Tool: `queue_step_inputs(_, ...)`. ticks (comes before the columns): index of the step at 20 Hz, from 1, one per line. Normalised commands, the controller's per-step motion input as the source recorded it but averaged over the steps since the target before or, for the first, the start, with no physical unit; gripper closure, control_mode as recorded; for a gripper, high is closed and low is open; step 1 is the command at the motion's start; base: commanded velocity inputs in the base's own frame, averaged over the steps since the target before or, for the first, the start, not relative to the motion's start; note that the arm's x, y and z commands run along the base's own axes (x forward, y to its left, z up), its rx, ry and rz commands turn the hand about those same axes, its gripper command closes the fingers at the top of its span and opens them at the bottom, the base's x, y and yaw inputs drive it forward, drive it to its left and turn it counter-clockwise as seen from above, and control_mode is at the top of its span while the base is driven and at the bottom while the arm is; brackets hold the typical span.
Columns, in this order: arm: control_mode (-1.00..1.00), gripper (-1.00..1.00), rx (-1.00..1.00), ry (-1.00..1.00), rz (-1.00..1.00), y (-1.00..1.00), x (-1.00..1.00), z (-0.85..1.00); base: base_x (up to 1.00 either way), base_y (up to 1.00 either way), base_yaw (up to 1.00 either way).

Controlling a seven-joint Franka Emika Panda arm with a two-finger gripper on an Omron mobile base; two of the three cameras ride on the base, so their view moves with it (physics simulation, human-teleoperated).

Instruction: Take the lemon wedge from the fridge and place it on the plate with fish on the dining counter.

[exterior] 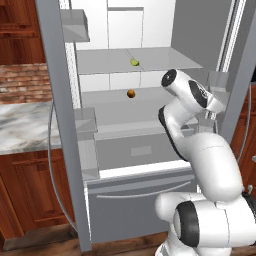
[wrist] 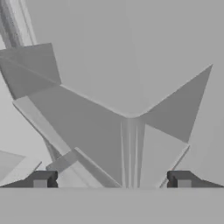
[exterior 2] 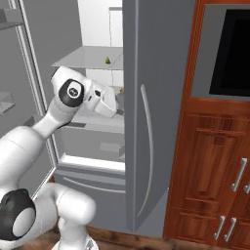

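- The fridge point(exterior: 145, 125) stands open, white inside, with grey shelves.
- The gripper point(wrist: 112, 179), jaws spread wide and empty, sits at the fridge's right side, level with the middle shelf.
- A small orange-brown ball point(exterior: 131, 93) lies on the middle shelf, below the wedge.
- The lemon wedge point(exterior: 134, 62) rests on the upper shelf, above and left of the gripper; nothing blocks a rise.

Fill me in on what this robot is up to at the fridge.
The white arm is reaching into the open fridge, jaws wide apart and empty, the gripper facing the inside of the fridge's right door. The lemon wedge sits untouched on the upper shelf, with a small orange-brown ball on the shelf below. Nothing has been picked up yet.
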Motion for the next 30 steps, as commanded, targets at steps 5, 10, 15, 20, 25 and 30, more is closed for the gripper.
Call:
queue_step_inputs(5,-1.00,-1.00,0.10,0.00,0.00,-1.00,-0.52,-0.06,0.00,0.00,0.00)
queue_step_inputs(10,-1.00,-1.00,0.10,0.00,0.00,-1.00,-0.80,-0.19,0.00,0.00,0.00)
queue_step_inputs(15,-1.00,-1.00,0.08,-0.02,0.09,-0.61,-0.18,-0.05,0.00,0.00,0.00)
queue_step_inputs(20,-1.00,-1.00,-0.14,-0.05,0.12,0.69,-0.81,0.00,0.00,0.00,0.00)
queue_step_inputs(25,-1.00,-1.00,-0.10,0.13,0.36,1.00,-0.74,0.01,0.00,0.00,0.00)
queue_step_inputs(30,-1.00,-1.00,0.00,0.30,0.41,1.00,-0.44,0.05,0.00,0.00,0.00)
